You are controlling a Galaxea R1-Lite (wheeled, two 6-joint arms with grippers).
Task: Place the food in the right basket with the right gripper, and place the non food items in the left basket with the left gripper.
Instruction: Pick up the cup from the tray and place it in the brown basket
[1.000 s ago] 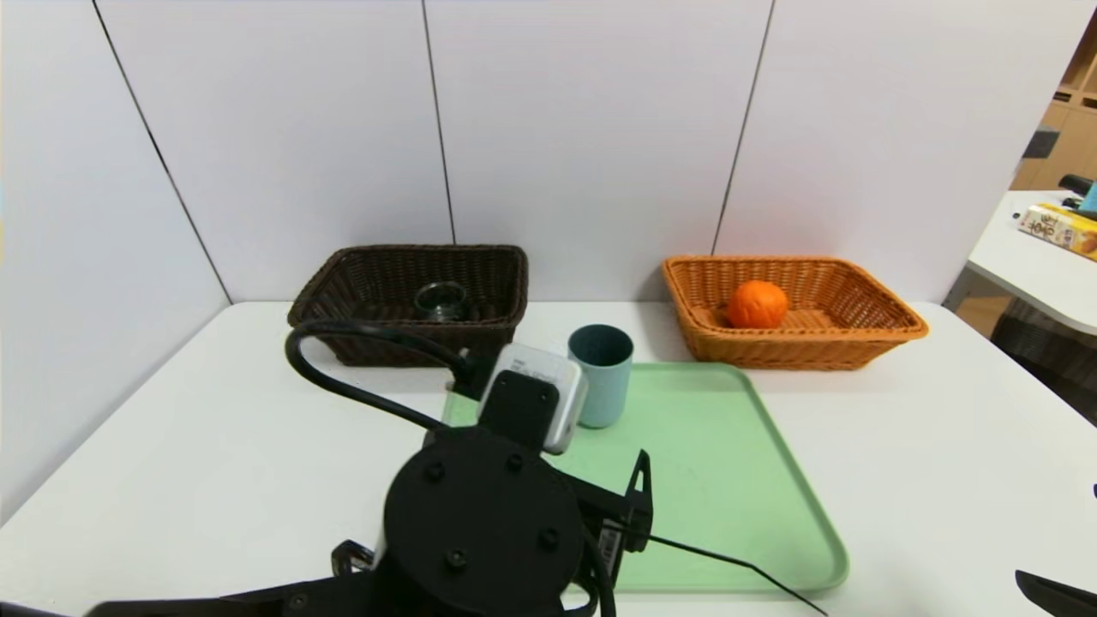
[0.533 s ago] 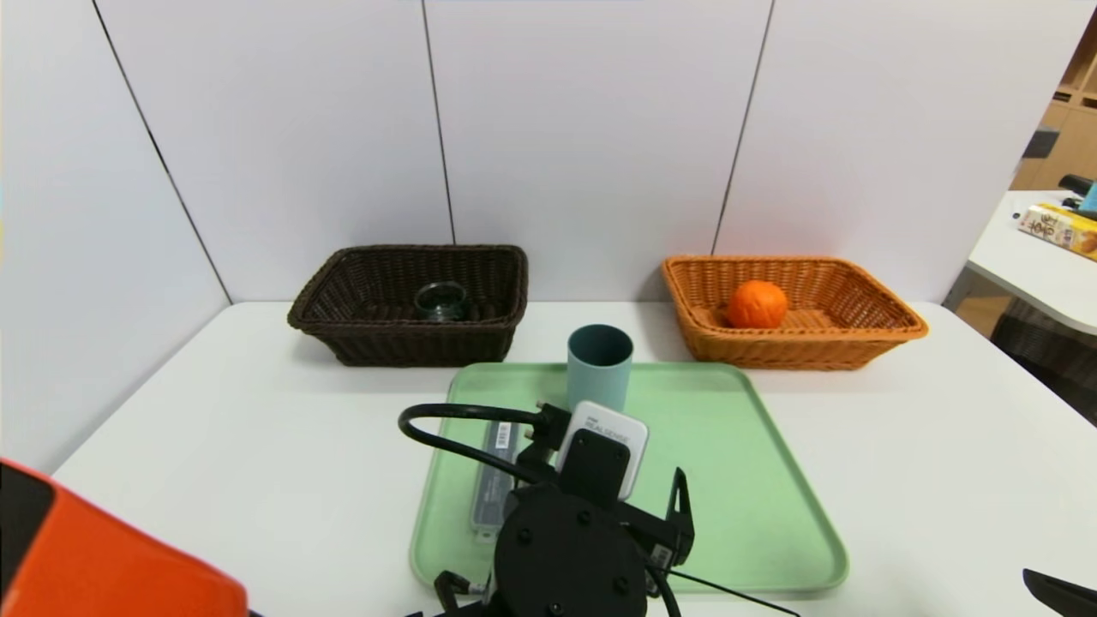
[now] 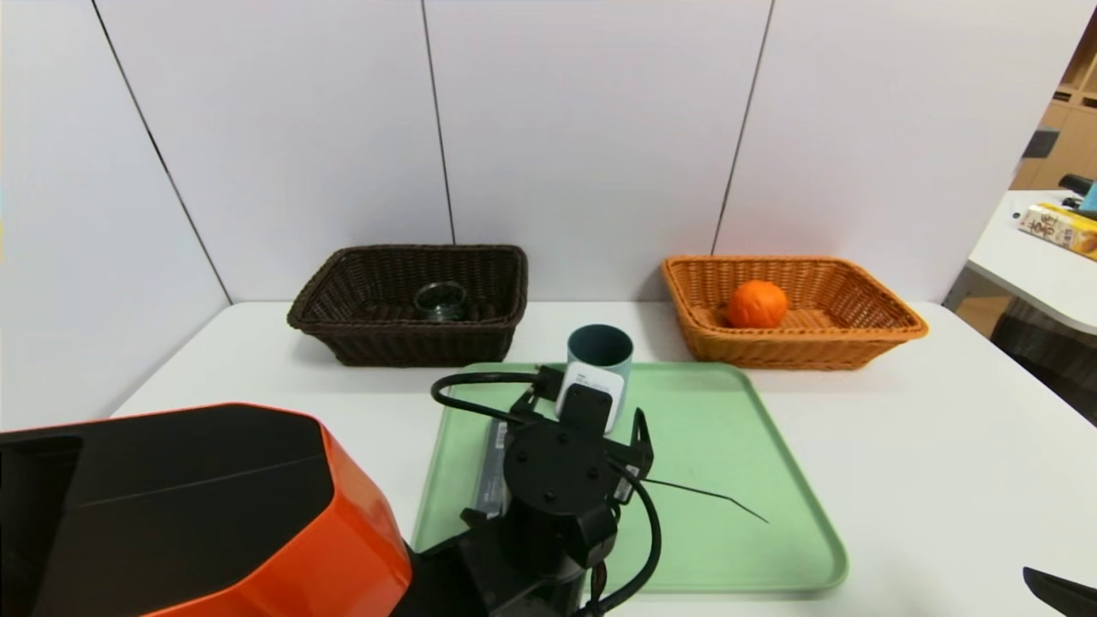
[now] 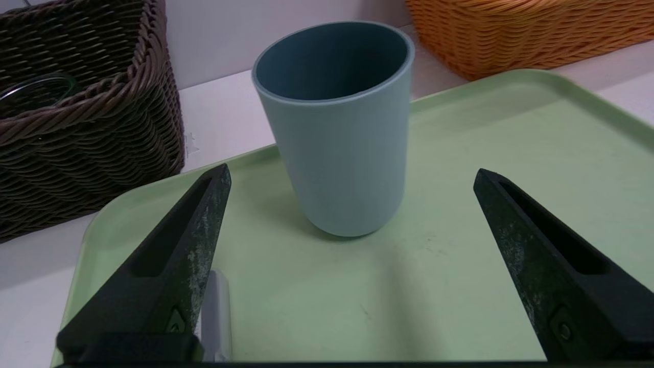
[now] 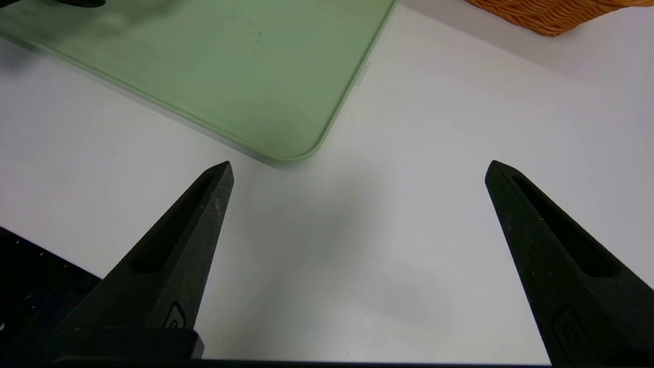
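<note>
The orange fruit lies in the orange-tan right basket. A clear glass cup sits in the dark brown left basket. On the green tray the blue-grey tumbler stands upright. My left gripper is open just short of the tumbler, fingers low over the tray and not touching it. The grey case lies flat on the tray beside my left wrist, mostly hidden. My right gripper is open and empty over bare table off the tray's near right corner.
The white table is walled by panels behind and on the left. My left arm's orange shell fills the near left. A thin black wire trails across the tray. A second table with a box stands far right.
My left arm has swung right from in front of the left basket and dropped low over the tray, closing on the tumbler. Its orange shell has come into view. The right arm is unmoved.
</note>
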